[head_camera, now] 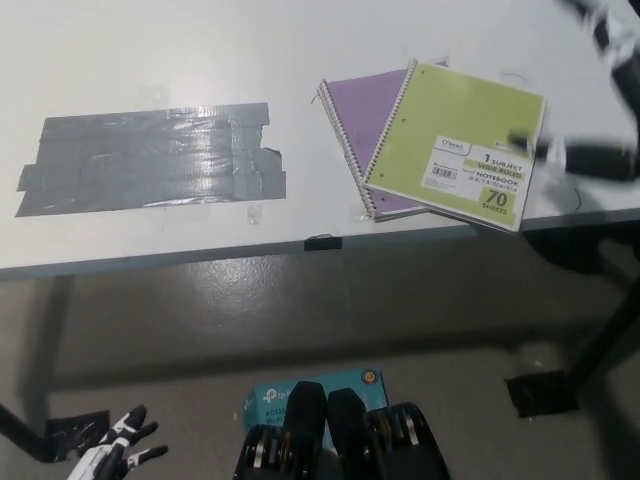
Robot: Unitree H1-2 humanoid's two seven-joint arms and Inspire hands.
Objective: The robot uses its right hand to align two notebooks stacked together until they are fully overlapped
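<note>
Two spiral notebooks lie stacked at the right of the white table (150, 50). The green notebook (465, 135) is on top, turned and shifted right of the purple notebook (355, 105), whose left part shows. The green one's lower right corner reaches the table's front edge. My black right hand (585, 157) is a blurred streak at the green notebook's right edge, with more of its fingers blurred above it at the top right. Whether it touches the notebook is unclear. My white left hand (115, 448) rests at the lower left, fingers spread, holding nothing.
A patch of grey tape (150, 160) lies on the table's left half. A small black tab (322, 242) sits on the front edge. On the floor below are a teal box (310, 390) and a black stand foot (545, 392).
</note>
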